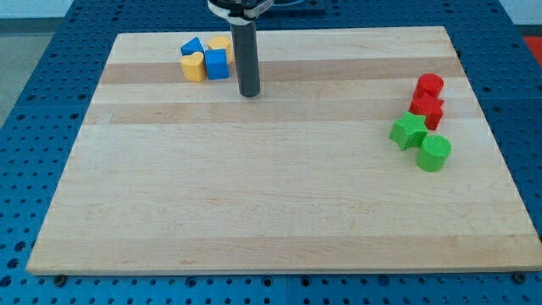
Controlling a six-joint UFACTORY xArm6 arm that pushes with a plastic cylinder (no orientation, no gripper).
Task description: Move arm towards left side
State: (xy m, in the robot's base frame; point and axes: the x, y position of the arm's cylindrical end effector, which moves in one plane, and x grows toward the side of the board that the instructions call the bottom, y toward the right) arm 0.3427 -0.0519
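Green cylinder (434,153) nearest the view's bottom, right side. Dark straight rod, my tip (249,93) on board (254,195), just right of blue cube (217,63). No jaws fitted.

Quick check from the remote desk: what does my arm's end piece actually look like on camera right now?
A straight, dark grey cylindrical rod with a smooth, unmarked surface, ending in a flat round tip. At the view's top it enters a white collar with a black ring, only partly in view. No pincer or sleeve is visible.
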